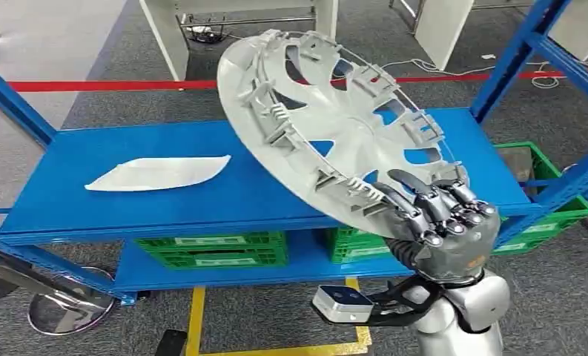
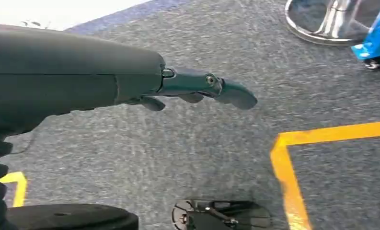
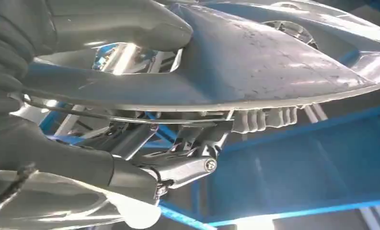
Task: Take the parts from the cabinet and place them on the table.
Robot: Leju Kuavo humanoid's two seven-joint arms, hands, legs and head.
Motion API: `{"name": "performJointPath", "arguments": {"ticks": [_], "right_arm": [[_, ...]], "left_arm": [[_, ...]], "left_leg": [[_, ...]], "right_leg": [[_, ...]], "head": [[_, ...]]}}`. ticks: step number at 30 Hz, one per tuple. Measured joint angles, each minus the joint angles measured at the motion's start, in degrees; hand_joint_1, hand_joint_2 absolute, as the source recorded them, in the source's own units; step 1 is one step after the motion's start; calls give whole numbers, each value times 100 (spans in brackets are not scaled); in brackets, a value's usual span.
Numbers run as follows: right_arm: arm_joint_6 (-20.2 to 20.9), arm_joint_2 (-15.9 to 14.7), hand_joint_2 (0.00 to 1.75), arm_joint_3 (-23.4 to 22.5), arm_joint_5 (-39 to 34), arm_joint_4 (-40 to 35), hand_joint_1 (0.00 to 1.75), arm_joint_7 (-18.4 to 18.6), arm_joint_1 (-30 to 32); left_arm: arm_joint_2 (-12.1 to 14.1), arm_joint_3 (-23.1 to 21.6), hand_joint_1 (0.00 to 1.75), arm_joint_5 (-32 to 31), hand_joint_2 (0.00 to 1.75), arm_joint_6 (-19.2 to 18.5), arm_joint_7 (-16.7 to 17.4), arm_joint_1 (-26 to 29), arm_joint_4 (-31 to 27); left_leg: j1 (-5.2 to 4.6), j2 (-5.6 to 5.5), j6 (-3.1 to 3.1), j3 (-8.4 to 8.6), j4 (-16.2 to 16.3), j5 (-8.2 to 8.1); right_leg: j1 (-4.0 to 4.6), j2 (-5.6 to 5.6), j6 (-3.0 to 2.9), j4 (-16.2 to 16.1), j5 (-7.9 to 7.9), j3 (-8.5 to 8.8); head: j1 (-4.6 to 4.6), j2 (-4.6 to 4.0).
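A large silver wheel cover (image 1: 328, 119) hangs tilted above the blue shelf (image 1: 127, 204), its ribbed inner side facing me. My right hand (image 1: 439, 219) grips its near lower rim, fingers curled over the edge. In the right wrist view the thumb (image 3: 130, 24) presses on the cover's smooth outer face (image 3: 274, 57) while the fingers (image 3: 178, 167) clamp the rim from the other side. A flat white panel part (image 1: 157, 172) lies on the shelf's left half. My left hand (image 2: 197, 91) hangs over the grey carpet, holding nothing, fingers loosely extended.
Green crates (image 1: 216, 248) sit on the lower shelf and another green crate (image 1: 543, 215) stands at the right. Blue rack uprights (image 1: 513, 59) frame the shelf on both sides. Yellow floor tape (image 1: 198, 319) and a round metal base (image 1: 61, 308) lie in front.
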Motion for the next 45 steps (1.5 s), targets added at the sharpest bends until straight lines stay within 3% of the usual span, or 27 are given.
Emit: {"name": "performJointPath", "arguments": {"ticks": [2, 4, 5, 8, 13, 14, 15, 17, 18, 19, 20, 22, 23, 24, 25, 28, 29, 31, 33, 34, 36, 38, 39, 40, 43, 44, 45], "right_arm": [[0, -2, 175, 2, -2, -7, 175, 0, 1], [0, -11, 175, 7, -35, -7, 175, 0, 4], [0, -13, 175, 11, -63, -7, 175, 0, 7], [0, -17, 175, 24, -205, -7, 175, 0, 9], [-2, -26, 175, 92, -325, -9, 175, 0, 41], [-2, -31, 175, 96, -354, -7, 175, 0, 57], [-2, -33, 175, 98, -372, -9, 175, 0, 65], [-2, -46, 175, 98, -398, -7, 175, 0, 74], [-2, -52, 175, 98, -407, -4, 175, 0, 87], [-2, -61, 175, 98, -406, 0, 175, 0, 104], [-2, -68, 175, 98, -406, 9, 175, 0, 112], [-2, -77, 175, 98, -406, 11, 175, 0, 116], [-2, -79, 175, 101, -406, 11, 175, 0, 114], [-2, -79, 175, 105, -404, 11, 175, 0, 99], [-4, -79, 175, 113, -404, 7, 175, 0, 95], [-7, -85, 175, 111, -391, 13, 175, 0, 116], [-7, -87, 175, 111, -400, 22, 175, 0, 108], [-13, -87, 175, 111, -400, 24, 175, 0, 104], [-13, -90, 175, 111, -409, 33, 175, 0, 102], [-13, -90, 175, 111, -431, 44, 175, 0, 100], [-13, -98, 175, 111, -468, 79, 175, 0, 99], [-15, -103, 175, 111, -490, 90, 175, 0, 74], [-15, -101, 175, 114, -490, 92, 175, 0, 53], [-17, -103, 175, 111, -505, 94, 175, 0, 41], [-17, -103, 175, 129, -533, 120, 175, 0, 21], [-24, -105, 175, 129, -566, 120, 175, 0, 5], [-31, -107, 175, 129, -592, 124, 175, -2, 2]], "left_arm": [[0, -2, 0, 0, 175, -2, -2, -3, 0], [2, -2, 0, -2, 175, -39, -15, -3, 0], [4, -2, 0, -4, 175, -63, -17, -3, 0], [8, -9, 0, -20, 175, -68, -15, -29, 0], [24, -44, 0, -26, 175, -96, -13, -14, 0], [24, -46, 0, -24, 175, -114, -13, -25, 0], [22, -48, 0, -24, 175, -125, -7, -37, 0], [15, -57, 0, -24, 175, -133, -4, -40, 0], [18, -59, 0, -24, 175, -133, -2, -36, 0], [24, -59, 0, -22, 175, -140, 2, -34, 0], [26, -59, 0, -17, 175, -153, 2, -33, 0], [24, -63, 0, -17, 175, -153, 4, -33, 0], [22, -66, 0, -18, 175, -153, 4, -36, 0], [26, -72, 0, -17, 175, -153, 4, -34, 0], [28, -79, 0, -17, 175, -153, 7, -36, 0], [39, -90, 0, -17, 175, -160, 22, -23, 0], [50, -90, 0, -13, 175, -160, 22, -14, 4], [48, -94, 0, -4, 175, -162, 33, 3, 7], [50, -94, 0, -4, 175, -162, 33, -3, 7], [52, -94, 0, 2, 175, -164, 33, -5, 7], [61, -94, 0, 20, 175, -166, 31, -5, 7], [77, -94, 0, 35, 175, -168, 33, -12, 7], [101, -94, 0, 37, 175, -168, 31, -27, 7], [103, -94, 0, 42, 175, -168, 33, -38, 7], [103, -94, 0, 52, 175, -171, 35, -38, 7], [96, -92, 0, 52, 175, -173, 37, -26, 7], [105, -90, 0, 57, 175, -179, 37, -35, 7]], "left_leg": [[23, 0, -38, -209, 811, -578], [21, 0, -36, -229, 1222, -783], [19, 0, -16, -65, 1076, -707], [-17, 0, 118, 937, -392, -298], [-90, 5, 228, 820, -514, -125], [-49, 41, 259, 772, -561, -15], [-45, 43, 312, 680, -564, 46], [-44, 43, 331, 498, -557, 192], [-44, 46, 328, 403, -548, 261], [-44, 50, 321, 306, -540, 332], [-44, 52, 306, 219, -536, 400], [-40, 52, 270, 58, -529, 526], [-38, 50, 243, 8, -516, 574], [-63, 46, 210, -28, -493, 608], [-73, 47, 182, -59, -458, 656], [-56, 44, 85, -106, -477, 814], [-37, 36, 51, -136, -438, 732], [-23, 35, -8, -295, 56, 43], [-13, 35, -41, -472, 967, -538], [-13, 35, -42, -480, 1273, -586], [-13, 35, -10, -209, 1150, -307], [-41, 30, 103, 482, 227, 7], [-70, 25, 179, 844, -301, -125], [-79, 27, 196, 1029, -649, -208], [-128, 20, 224, 927, -638, -108], [-72, 41, 256, 860, -707, 0], [-69, 63, 289, 785, -711, 71]], "right_leg": [[17, -16, -29, 0, 72, -106], [33, -19, -28, 3, 167, -239], [42, -18, -30, 4, 228, -309], [60, -14, -9, 5, 403, -460], [41, -34, 183, -94, 669, -502], [22, -8, 205, -43, 537, -549], [24, -5, 219, 146, 200, -688], [13, -5, 262, 1007, -531, -874], [14, -6, 282, 1420, -726, -939], [14, -5, 294, 1697, -743, -931], [11, -5, 302, 1707, -598, -806], [3, -8, 294, 1093, -211, -215], [1, -8, 288, 579, -190, 191], [9, -7, 284, 57, -410, 576], [18, 20, 261, -281, -528, 781], [47, 8, 138, -213, -449, 569], [16, -20, 60, -220, -379, 530], [20, -29, -30, -217, -259, 430], [36, -29, -49, -205, -108, 265], [48, -29, -46, -194, -38, 167], [69, -28, -37, -164, 75, -15], [98, -21, -28, -137, 186, -167], [97, -27, -16, -131, 239, -198], [122, -30, 11, -123, 281, -228], [81, -63, 114, -170, 454, -251], [90, -48, 153, -164, 441, -291], [79, -22, 183, -62, 207, -377]], "head": [[0, 0], [-4, 0], [-2, 0], [-2, 0], [9, 0], [2, 0], [24, 0], [50, 0], [46, 0], [61, 0], [55, 0], [57, 0], [59, 0], [66, 0], [52, 0], [70, 0], [77, 0], [46, 0], [46, 0], [48, 0], [48, 0], [46, 0], [53, 0], [55, 0], [33, 0], [24, 0], [24, 0]]}}
